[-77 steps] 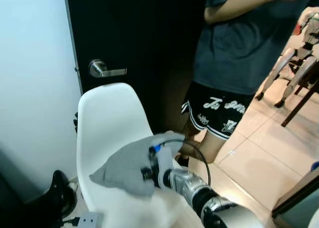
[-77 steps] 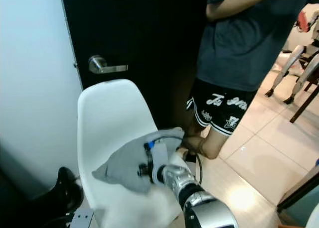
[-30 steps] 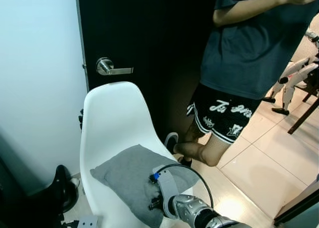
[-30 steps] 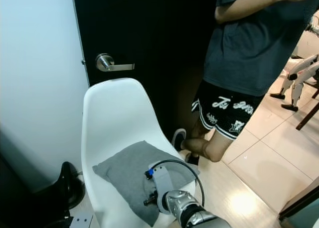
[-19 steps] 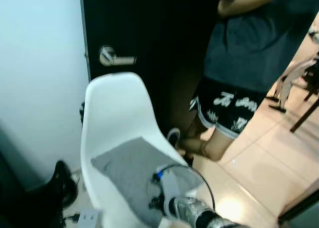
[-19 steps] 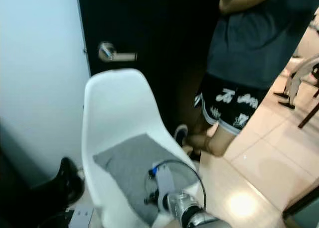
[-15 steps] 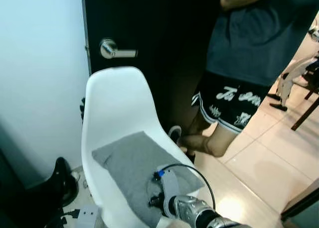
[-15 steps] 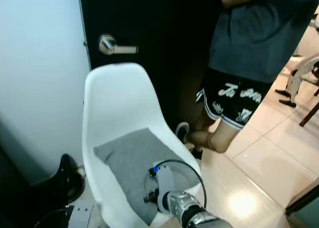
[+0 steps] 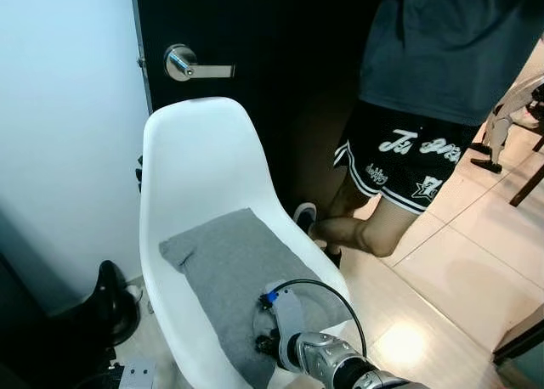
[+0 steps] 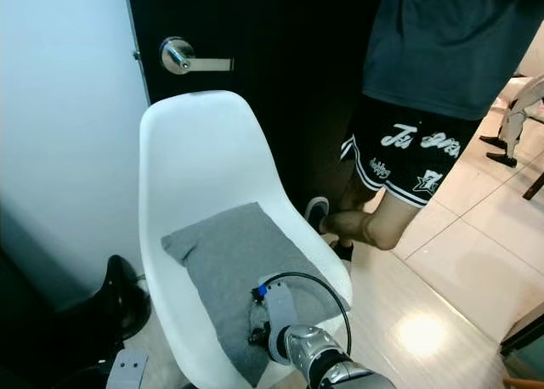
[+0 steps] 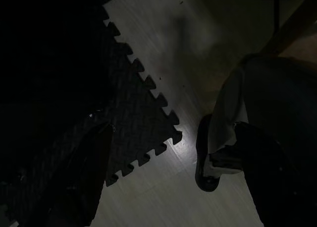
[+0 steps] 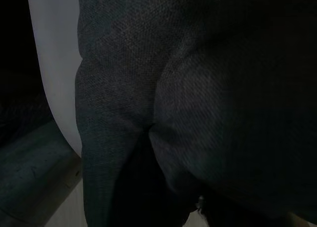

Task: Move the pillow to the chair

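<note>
Left eye view: grey pillow (image 9: 228, 274) lies flat on the seat of the white chair (image 9: 191, 172). Chair backs onto a black door (image 9: 255, 32) with a silver lever handle (image 9: 189, 64). Right gripper (image 9: 270, 342) sits at the chair's front edge, against the pillow's near end; can't tell how far its fingers are apart or whether they grip the fabric. Person in dark shirt and black shorts (image 9: 408, 164) stands just right of the chair, on the tiled floor (image 9: 459, 279).

Right eye view: same layout; pillow covers most of the chair seat, one corner toward the chair's left edge.

Left wrist view: very dark. Left gripper (image 11: 173, 182) hangs over a pale floor and a black interlocking mat (image 11: 124, 113), its two fingers spread wide, nothing between them.

Right wrist view: grey woven pillow fabric right up close, white chair edge beside it.
</note>
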Controlling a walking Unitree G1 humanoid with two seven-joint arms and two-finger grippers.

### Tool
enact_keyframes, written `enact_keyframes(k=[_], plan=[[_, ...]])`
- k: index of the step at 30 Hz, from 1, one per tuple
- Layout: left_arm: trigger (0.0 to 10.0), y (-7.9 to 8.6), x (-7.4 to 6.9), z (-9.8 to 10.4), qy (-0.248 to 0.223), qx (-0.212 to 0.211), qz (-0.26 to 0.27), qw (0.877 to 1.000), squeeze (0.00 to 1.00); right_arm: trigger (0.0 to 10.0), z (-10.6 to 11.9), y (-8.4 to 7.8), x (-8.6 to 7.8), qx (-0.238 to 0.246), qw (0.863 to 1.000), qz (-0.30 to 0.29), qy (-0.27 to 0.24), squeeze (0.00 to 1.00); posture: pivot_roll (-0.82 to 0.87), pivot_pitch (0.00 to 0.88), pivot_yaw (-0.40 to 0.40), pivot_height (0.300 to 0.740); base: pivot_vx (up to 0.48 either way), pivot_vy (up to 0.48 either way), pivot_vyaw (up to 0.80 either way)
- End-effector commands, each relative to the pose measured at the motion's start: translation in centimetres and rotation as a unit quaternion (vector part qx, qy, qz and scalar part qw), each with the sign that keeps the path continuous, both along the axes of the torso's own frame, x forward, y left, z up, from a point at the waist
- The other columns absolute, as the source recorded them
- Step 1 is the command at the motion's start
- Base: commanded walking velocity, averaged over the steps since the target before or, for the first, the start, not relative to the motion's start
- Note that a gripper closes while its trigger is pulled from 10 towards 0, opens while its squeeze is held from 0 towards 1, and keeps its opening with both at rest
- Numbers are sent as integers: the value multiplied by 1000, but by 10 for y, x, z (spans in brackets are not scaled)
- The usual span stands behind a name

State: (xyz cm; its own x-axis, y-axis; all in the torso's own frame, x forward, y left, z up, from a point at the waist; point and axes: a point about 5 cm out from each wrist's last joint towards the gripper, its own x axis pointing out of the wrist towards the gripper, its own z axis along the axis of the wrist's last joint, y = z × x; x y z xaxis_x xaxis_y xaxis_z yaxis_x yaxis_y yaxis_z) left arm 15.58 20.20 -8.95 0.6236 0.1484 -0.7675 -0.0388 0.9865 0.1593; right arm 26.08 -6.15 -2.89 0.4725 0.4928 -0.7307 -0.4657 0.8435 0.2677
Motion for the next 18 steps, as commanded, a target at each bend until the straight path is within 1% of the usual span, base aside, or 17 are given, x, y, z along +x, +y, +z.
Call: enact_keyframes(k=[1, 2, 3, 6, 9, 11, 12, 13, 14, 15, 16, 17, 18], plan=[[10000, -6, -10, -6, 24, -7, -4, 1000, 0, 10000, 8, 10, 6, 16, 1000, 7, -17, 1000, 290, 0, -132, 620, 0, 0, 0], [10000, -6, -9, -5, 23, -7, -3, 1000, 0, 10000, 9, 9, 8, 23, 1000, 6, -15, 1000, 290, 0, -134, 620, 0, 0, 0], [10000, -6, -10, -6, 23, -10, 8, 1000, 0, 10000, 12, 6, 10, 47, 999, 3, -9, 1000, 285, 0, -133, 620, 0, 0, 0], [10000, -4, -12, -6, 26, -13, 18, 999, 0, 10000, 16, 2, 14, 72, 997, 5, 4, 1000, 277, 0, -128, 620, 0, 0, 0], [10000, -4, -12, -6, 28, -10, 6, 1000, 0, 10000, 20, -5, 18, 76, 996, 40, 3, 1000, 276, 0, -127, 620, 0, 0, 0], [10000, 0, -11, -6, 27, -6, 10, 1000, 0, 10000, 25, -13, 22, 81, 994, 80, -4, 1000, 275, 0, -129, 620, 0, 0, 0], [10000, 0, -11, -6, 27, -6, 10, 1000, 0, 10000, 25, -13, 22, 81, 994, 80, -4, 1000, 275, 0, -129, 620, 0, 0, 0], [10000, 4, -11, -5, 25, -5, 22, 999, 0, 10000, 29, -23, 24, 84, 989, 125, -6, 1000, 275, 0, -133, 620, 0, 0, 0], [10000, 5, -10, -4, 25, -4, 24, 999, 0, 10000, 31, -26, 25, 85, 987, 139, -5, 1000, 273, 0, -128, 620, 0, 0, 0], [10000, 6, -10, -4, 25, -2, 22, 999, 0, 10000, 34, -31, 26, 88, 981, 171, -6, 1000, 272, 0, -126, 620, 0, 0, 0], [10000, 6, -10, -4, 25, -2, 22, 999, 0, 10000, 34, -31, 26, 88, 981, 171, -6, 1000, 272, 0, -126, 620, 0, 0, 0], [10000, 7, -9, -4, 26, -1, 20, 999, 0, 10000, 36, -35, 26, 91, 978, 190, -5, 1000, 271, 0, -128, 620, 0, 0, 0], [10000, 8, -9, -4, 26, 0, 20, 999, 0, 10000, 37, -37, 26, 93, 976, 195, -4, 1000, 272, 0, -130, 620, 0, 0, 0]])
